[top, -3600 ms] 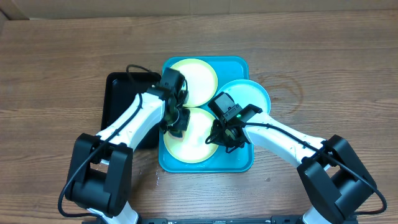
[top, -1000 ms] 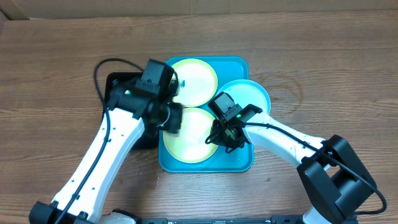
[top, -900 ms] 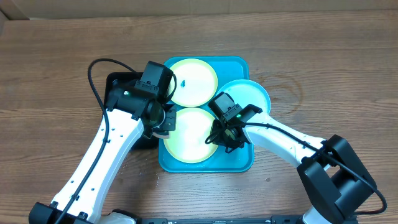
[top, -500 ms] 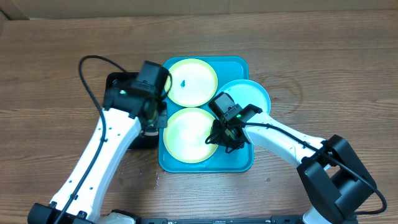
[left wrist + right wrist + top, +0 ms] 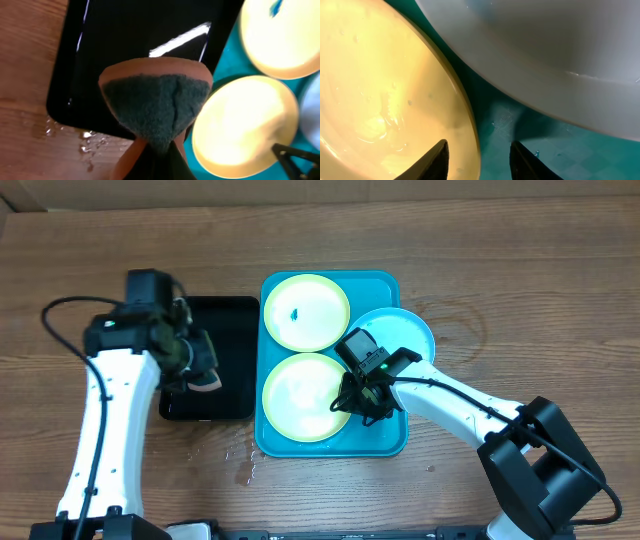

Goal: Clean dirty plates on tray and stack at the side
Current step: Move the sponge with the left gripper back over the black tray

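Three plates lie on the turquoise tray (image 5: 331,448). The far pale yellow plate (image 5: 306,312) carries a small blue smudge (image 5: 296,312). The near pale yellow plate (image 5: 305,397) looks wet and unmarked. A light blue plate (image 5: 405,335) overlaps the tray's right rim. My right gripper (image 5: 365,402) is open, its fingers astride the near plate's right rim (image 5: 471,145), one over the plate, one over the tray floor (image 5: 545,145). My left gripper (image 5: 195,370) is shut on an orange sponge (image 5: 157,100) with a dark green face, held above the black tray (image 5: 125,40).
The black tray (image 5: 225,345) sits against the turquoise tray's left side. Water drops (image 5: 243,465) lie on the wooden table by the trays' near corners. In the right wrist view the blue plate (image 5: 545,50) hangs over the tray floor just beyond my fingers.
My left arm has swung left off the turquoise tray with the sponge, ending over the black tray, and the near yellow plate is uncovered. The right arm has stayed in place.
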{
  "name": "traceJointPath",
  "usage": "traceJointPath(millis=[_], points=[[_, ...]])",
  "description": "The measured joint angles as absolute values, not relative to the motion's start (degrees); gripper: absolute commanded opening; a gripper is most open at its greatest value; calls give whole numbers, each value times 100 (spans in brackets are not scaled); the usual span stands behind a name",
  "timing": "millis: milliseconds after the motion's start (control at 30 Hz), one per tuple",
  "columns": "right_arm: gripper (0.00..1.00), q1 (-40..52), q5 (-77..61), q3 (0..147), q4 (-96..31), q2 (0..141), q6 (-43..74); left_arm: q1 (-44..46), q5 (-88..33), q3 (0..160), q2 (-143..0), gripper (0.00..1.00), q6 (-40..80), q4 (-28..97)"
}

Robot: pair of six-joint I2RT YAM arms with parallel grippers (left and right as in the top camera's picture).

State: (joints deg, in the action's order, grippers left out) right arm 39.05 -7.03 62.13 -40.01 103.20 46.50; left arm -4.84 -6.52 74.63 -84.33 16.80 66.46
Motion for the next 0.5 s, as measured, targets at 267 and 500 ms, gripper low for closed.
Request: traceJointPath(millis=[267, 500], points=[[36, 3905, -705, 6152, -3583, 10320, 4646, -751, -1288, 7452, -8433, 4, 1330, 6598], [27, 3905, -707, 6025, -3524, 10320, 4650, -751, -1332, 7437, -8433, 4, 1308, 6598]])
